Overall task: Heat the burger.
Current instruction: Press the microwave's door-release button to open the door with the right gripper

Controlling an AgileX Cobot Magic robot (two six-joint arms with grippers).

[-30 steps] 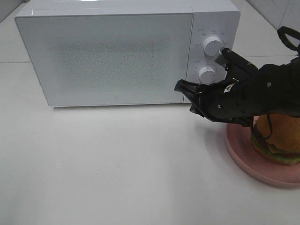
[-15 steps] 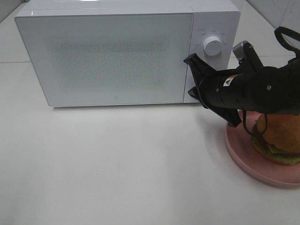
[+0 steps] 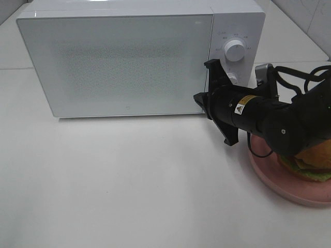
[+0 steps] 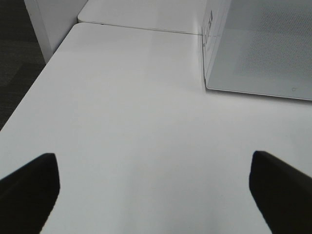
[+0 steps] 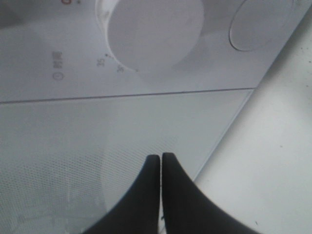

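Observation:
The burger (image 3: 316, 161) sits on a pink plate (image 3: 274, 178) at the right, mostly hidden behind my right arm; only its bun edge and lettuce show. The white microwave (image 3: 129, 57) stands at the back with its door closed. My right gripper (image 3: 198, 98) is shut and empty, its tip at the door's right edge, in front of the lower knob. In the right wrist view the closed fingertips (image 5: 161, 161) point at the door glass just below that knob (image 5: 153, 27). My left gripper (image 4: 156, 195) is open and empty over bare table, left of the microwave (image 4: 263, 44).
The upper knob (image 3: 235, 50) shows on the control panel. A round button (image 5: 263, 24) sits beside the lower knob. The white table (image 3: 129, 181) stretches in front of the microwave; its left edge (image 4: 44, 73) drops to a dark floor.
My right gripper has swung lower and left, from beside the knobs to the door's right edge, and now covers the lower knob. The burger and plate have not moved.

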